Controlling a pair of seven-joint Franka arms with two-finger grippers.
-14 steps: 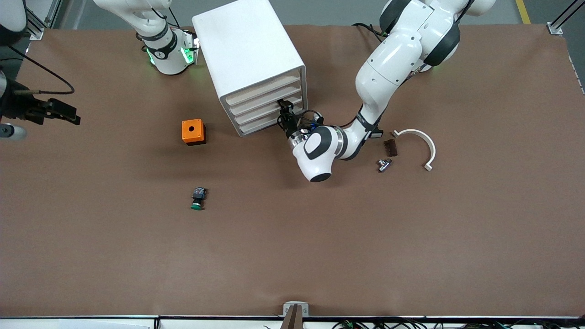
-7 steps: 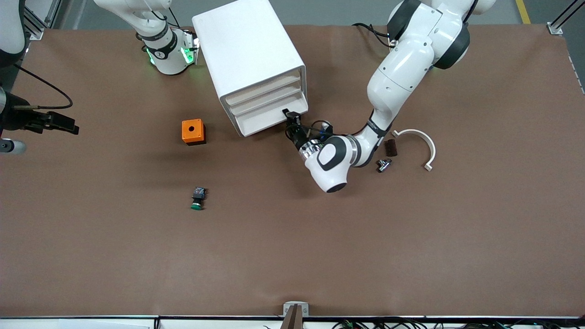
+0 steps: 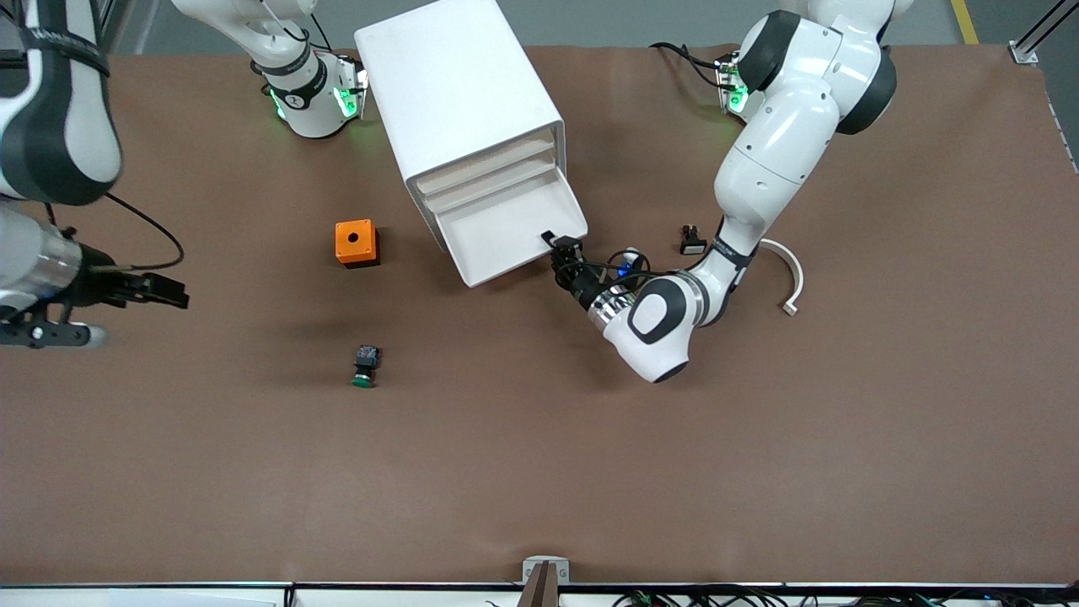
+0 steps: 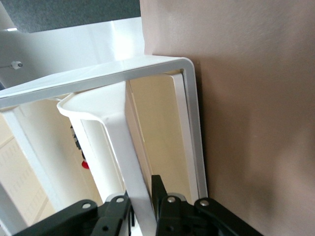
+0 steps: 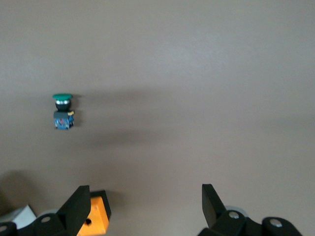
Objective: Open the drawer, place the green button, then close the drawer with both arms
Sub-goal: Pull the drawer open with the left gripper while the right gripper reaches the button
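Gripped the front lip of the drawer with the left end effector, pinched narrow on that white wall. Hung the right end effector over the tabletop at the right arm's end, spread wide, holding nothing. Spotted the button lying nearer the camera than the orange box, long axis toward the camera, green cap nearest. Placed it toward the left arm's end from the right end effector; judged the right arm closer. Found the drawer out of the cabinet, a small red-capped thing inside.
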